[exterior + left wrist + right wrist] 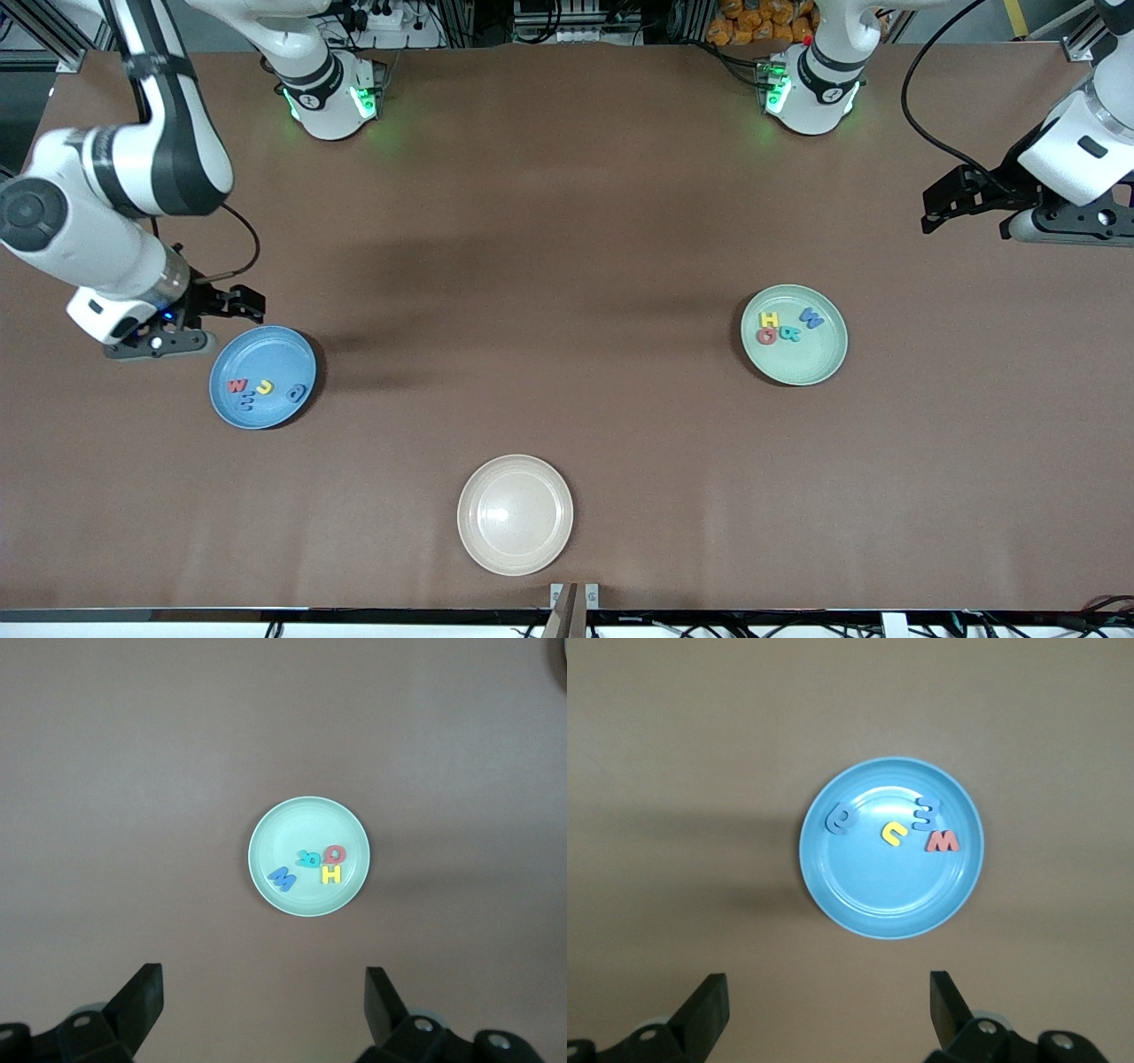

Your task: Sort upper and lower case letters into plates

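Sorting looks finished: four letters in the blue plate, four more letters in the green plate. The right gripper and left gripper are both wide open and empty (probably only retreat remains).

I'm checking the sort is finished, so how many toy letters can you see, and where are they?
8. Four lie in the blue plate: red, yellow and two blue. Four lie in the mint green plate: yellow, red, teal, blue. None seem hidden.
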`<state>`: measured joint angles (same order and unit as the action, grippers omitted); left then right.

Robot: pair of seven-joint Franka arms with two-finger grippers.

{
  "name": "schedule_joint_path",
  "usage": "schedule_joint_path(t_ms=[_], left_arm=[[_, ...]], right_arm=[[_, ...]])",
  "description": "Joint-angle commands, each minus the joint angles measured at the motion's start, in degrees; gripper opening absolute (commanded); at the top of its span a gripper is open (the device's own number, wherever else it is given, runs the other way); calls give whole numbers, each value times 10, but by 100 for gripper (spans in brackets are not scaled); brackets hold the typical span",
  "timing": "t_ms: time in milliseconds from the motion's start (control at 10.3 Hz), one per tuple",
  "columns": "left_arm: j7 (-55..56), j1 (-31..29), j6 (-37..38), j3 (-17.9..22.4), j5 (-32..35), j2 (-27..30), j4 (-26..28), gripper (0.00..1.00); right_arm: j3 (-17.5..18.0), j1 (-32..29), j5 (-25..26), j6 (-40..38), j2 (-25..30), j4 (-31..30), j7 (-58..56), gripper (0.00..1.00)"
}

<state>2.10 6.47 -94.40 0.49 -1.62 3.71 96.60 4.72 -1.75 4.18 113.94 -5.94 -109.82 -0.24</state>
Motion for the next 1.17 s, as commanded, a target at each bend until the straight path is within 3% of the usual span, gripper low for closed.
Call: schedule_joint_path(t_ms=[0, 291, 583, 1068], left_arm=[[-10, -1, 3, 0, -8, -10, -23, 100], [-10, -2, 4, 0, 8, -16, -26, 100], [-3, 5, 4, -1, 8, -17, -26, 100], [-4, 6, 4, -2, 6, -18, -33, 100]], right_arm=[[1, 9, -8, -126, 6, 111, 20, 100], [-2, 6, -70, -259, 8, 241, 6, 100], [-4, 6, -59, -268, 49, 241, 5, 100], [-3, 7, -34, -263, 51, 241, 10, 100]])
